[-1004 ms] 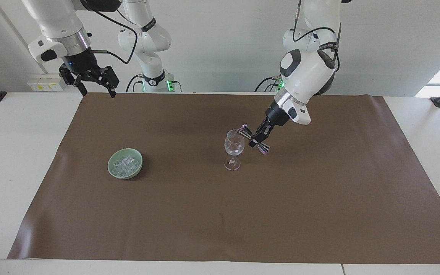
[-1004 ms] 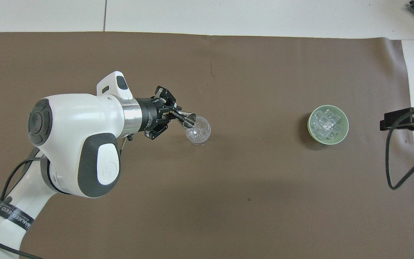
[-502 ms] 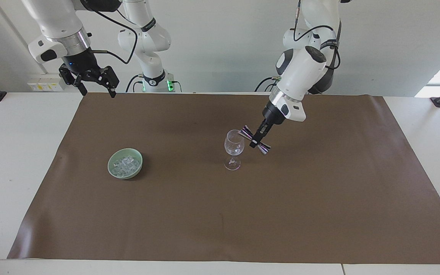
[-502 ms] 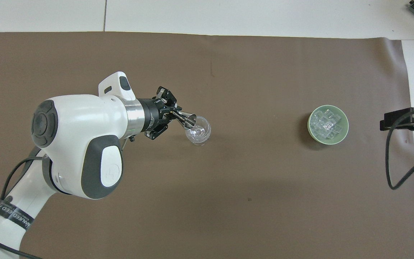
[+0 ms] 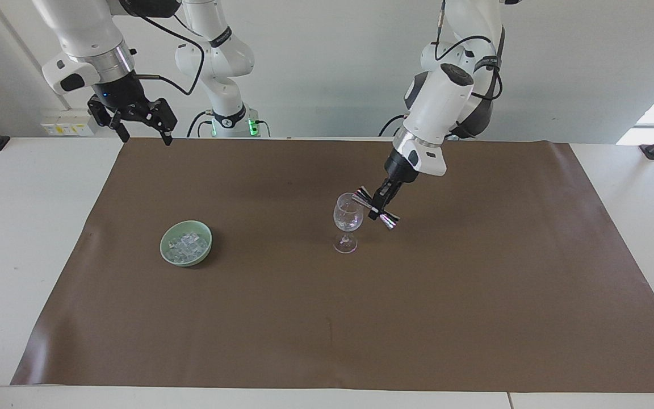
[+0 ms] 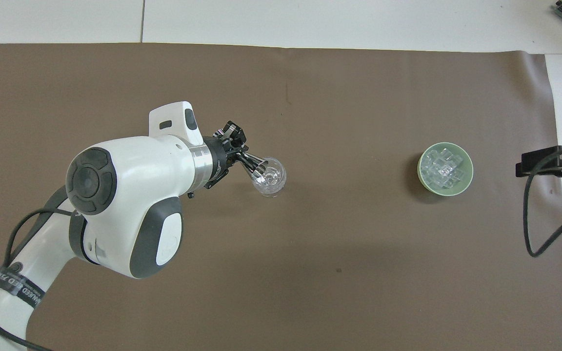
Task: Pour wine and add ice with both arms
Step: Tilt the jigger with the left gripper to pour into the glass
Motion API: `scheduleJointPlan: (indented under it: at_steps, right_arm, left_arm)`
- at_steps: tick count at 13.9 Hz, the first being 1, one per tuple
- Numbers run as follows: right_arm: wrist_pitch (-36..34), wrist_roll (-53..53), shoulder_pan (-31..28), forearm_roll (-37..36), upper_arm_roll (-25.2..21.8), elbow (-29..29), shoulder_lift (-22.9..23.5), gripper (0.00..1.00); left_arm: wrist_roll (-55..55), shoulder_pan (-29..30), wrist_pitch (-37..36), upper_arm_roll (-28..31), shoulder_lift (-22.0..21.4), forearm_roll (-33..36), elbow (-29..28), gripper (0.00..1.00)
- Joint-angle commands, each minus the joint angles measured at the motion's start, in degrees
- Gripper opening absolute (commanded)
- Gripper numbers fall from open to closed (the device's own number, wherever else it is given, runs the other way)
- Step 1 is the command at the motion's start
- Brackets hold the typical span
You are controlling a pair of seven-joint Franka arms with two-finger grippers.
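Brown mat point(image 5: 474, 284); left hand point(image 5: 380, 207) clamping tilted jigger point(image 5: 377, 208).

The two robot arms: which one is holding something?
The left arm: its end effector grips a silver double-cone measuring cup tipped over the clear wine glass.

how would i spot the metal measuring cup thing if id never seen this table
Start at the brown mat and find the wine glass standing near its middle. Just over the glass's rim, the left gripper clamps a small double-ended metal jigger by its narrow waist, tilted toward the glass. It is the only shiny hourglass-shaped thing and the only one held in the air.
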Motion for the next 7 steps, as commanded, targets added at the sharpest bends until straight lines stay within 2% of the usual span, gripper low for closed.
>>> scheduleJointPlan:
  at_steps: [1,7]
  right_arm:
    - [-0.7,-1.1,0.0,0.5,0.0,-0.6,-0.9,1.0]
    - [-0.7,-1.1,0.0,0.5,0.0,-0.6,-0.9,1.0]
  left_arm:
    - [-2.7,-1.8,3.1,0.9,-0.9,4.3,-1.4,0.0]
    - [-5.7,-2.6,5.5,0.9,-0.6,12.7,-1.4,0.0]
